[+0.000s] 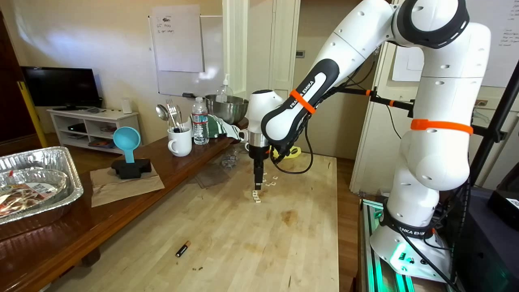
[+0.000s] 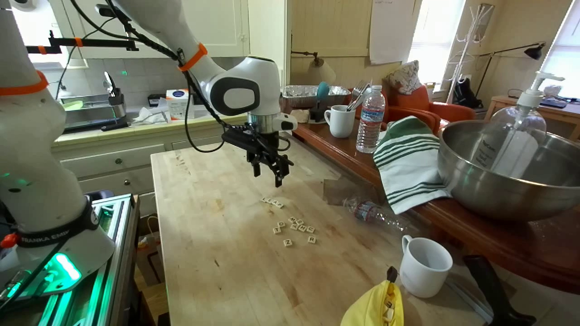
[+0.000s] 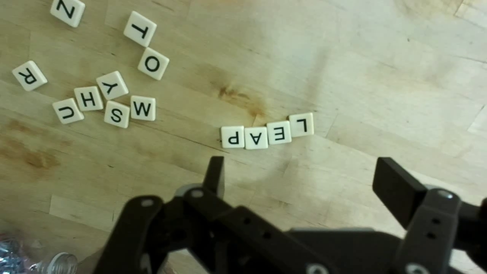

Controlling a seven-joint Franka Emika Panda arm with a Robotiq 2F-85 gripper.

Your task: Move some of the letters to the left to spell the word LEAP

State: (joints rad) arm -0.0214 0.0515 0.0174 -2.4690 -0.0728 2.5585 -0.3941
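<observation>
Four-letter word LEAP lies as a slightly bent row on the wooden table, upside down in the wrist view: L [image 3: 301, 124], E [image 3: 279, 132], A [image 3: 256, 138] and P [image 3: 232, 137], side by side. The L end steps out of line a little. Apart from that row, several loose letters lie scattered, among them W [image 3: 143, 108], O [image 3: 153, 64] and Z [image 3: 67, 12]. An exterior view shows the row [image 2: 272, 202] below my gripper [image 2: 267, 179]. Its fingers [image 3: 399, 190] stand wide apart above the table, with only bare wood seen between them. Nothing is held.
A crumpled plastic bottle [image 2: 371, 212] lies by the raised dark wooden counter [image 2: 324, 140]. A white mug [image 2: 425, 267] and a yellow pouch [image 2: 374, 304] stand at one table end. A battery [image 1: 183, 248] lies farther along the table.
</observation>
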